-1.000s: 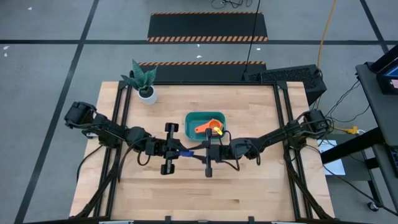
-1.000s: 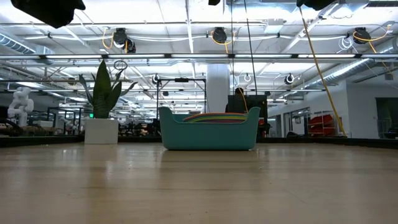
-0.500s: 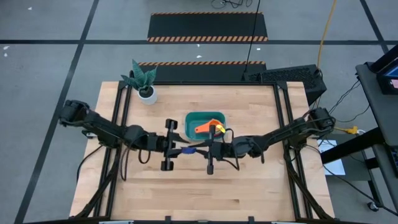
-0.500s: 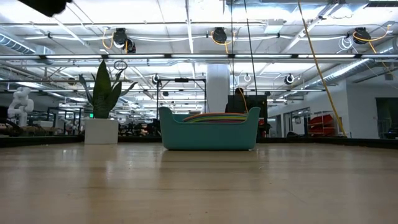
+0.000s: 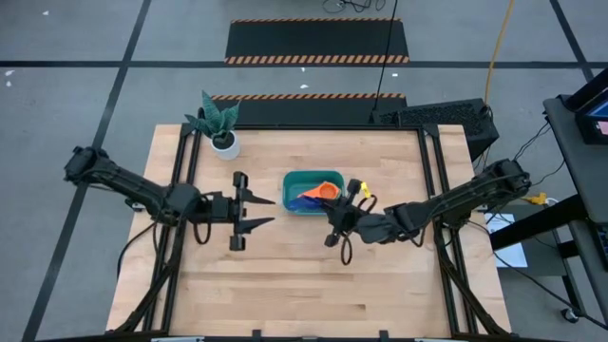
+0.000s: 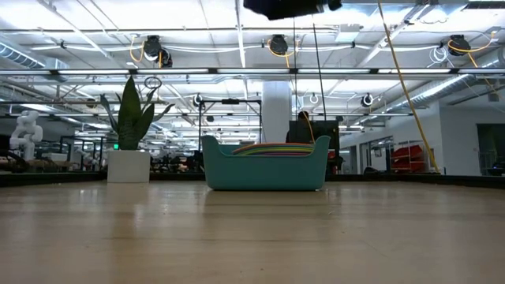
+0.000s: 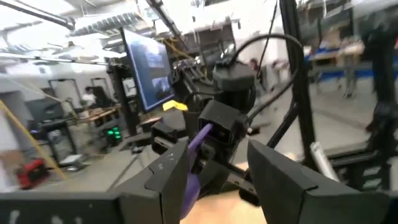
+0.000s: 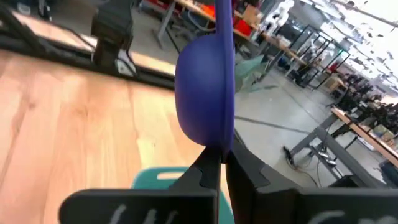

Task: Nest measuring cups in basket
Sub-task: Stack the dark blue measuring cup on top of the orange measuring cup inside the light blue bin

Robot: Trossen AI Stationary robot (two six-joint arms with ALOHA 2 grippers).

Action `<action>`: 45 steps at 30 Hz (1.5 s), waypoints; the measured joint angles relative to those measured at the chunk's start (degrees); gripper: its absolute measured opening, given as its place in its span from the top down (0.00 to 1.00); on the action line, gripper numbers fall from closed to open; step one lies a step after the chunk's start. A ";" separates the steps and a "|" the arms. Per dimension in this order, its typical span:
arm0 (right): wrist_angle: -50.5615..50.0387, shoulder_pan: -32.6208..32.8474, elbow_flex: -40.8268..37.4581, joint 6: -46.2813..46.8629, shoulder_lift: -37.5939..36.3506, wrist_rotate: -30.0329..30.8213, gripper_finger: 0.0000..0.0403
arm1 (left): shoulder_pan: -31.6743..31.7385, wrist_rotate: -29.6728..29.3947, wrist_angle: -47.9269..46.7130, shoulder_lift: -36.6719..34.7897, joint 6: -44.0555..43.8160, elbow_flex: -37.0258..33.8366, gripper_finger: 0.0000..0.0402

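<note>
- I'm looking into a big open robotics lab or workshop hall, not a home.
- Around the wooden table (image 5: 313, 275) the floor (image 5: 76, 38) is grey, marked off with dark tape lines.
- Just behind the table lies a black mat with orange-and-black hazard stripes (image 5: 318, 42).
- Beyond the table, the ceiling (image 6: 237, 31) is bare: white beams, pipes and hanging cable reels.
- A yellow cable (image 6: 406, 87) drops from above, to the right of the table.
- Far behind the table stand rows of workbenches and metal frames (image 8: 348, 118).
- A large monitor on a stand (image 7: 149, 68) sits near the table, with people standing farther back.
</note>
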 joint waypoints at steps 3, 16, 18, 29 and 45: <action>-3.39 -1.37 -0.02 2.09 0.01 -0.10 1.00 | -1.26 -4.31 -0.87 0.12 3.55 0.00 0.58; -17.35 -6.16 -0.07 9.84 0.02 -5.65 1.00 | -1.76 -15.92 -15.30 5.83 5.93 6.53 0.58; -17.65 -6.73 -0.07 11.03 0.02 -9.09 1.00 | -1.64 -17.57 -18.20 7.75 6.06 8.10 0.58; -21.31 -7.48 -0.07 13.25 0.02 -12.31 1.00 | 0.65 -24.18 -26.98 16.96 3.98 15.97 0.58; -21.72 -7.48 -0.07 14.32 0.02 -12.36 1.00 | 2.07 -25.90 -27.75 18.12 3.89 16.00 0.58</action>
